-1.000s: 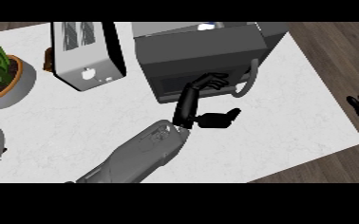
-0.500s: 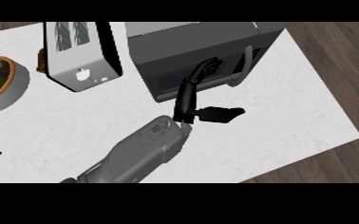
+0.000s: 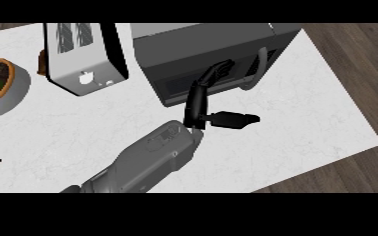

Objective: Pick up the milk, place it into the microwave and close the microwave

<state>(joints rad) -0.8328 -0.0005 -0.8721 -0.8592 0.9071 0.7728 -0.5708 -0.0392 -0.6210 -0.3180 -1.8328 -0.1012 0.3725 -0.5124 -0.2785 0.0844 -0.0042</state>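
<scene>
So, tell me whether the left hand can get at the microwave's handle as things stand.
Probably yes. The left hand has its fingers against the front of the microwave, just beside the handle. Nothing shows between them, so a short shift to the right should reach it.

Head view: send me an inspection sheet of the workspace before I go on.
Surface: white marble counter, its right edge in view.
Job's things: microwave at the back, door looks closed; milk not visible.
Clutter: toaster left of the microwave; round pot cut off by the left edge.
Robot hands: left robot hand open, straight fingers on the microwave door beside its handle; right not in view.
Cables: nothing seen.
Surroundings: wooden floor right of the counter.
</scene>
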